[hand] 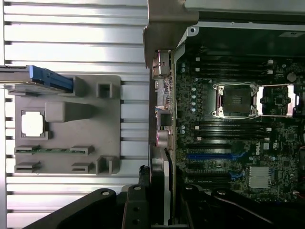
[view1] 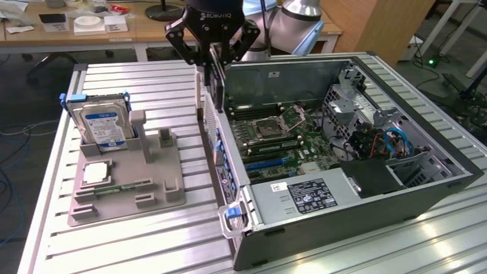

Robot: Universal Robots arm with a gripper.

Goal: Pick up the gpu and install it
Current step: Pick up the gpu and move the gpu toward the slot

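Exterior view, the wide take: black two-fingered gripper [view1: 214, 61] high over the slatted metal table [view1: 152, 240], clenched on the gpu [view1: 218, 85] — a thin dark circuit card, upright and edge-on, reaching down below the fingertips. Hangs at the open grey computer case [view1: 426, 188], by its wall toward the exterior view's left, above the green motherboard [view1: 281, 137]. Further to that left, apart from the case, a grey plastic parts holder [view1: 152, 194] with a blue-labelled silver hard drive [view1: 102, 128] stood upright and a narrow green memory stick [view1: 122, 186] standing on its long edge. Labelled grey power supply [view1: 304, 197] in the case's near corner.

Wrist view, straight down past the gripper [hand: 162, 212]: gpu [hand: 161, 186] pinched between the dark fingers [hand: 136, 210], in line with the case wall and just beside the blue expansion slots [hand: 214, 156]. Square metal processor socket [hand: 237, 99] plain from here — likewise a square silver chip [hand: 32, 124] seated in the holder [hand: 62, 143].
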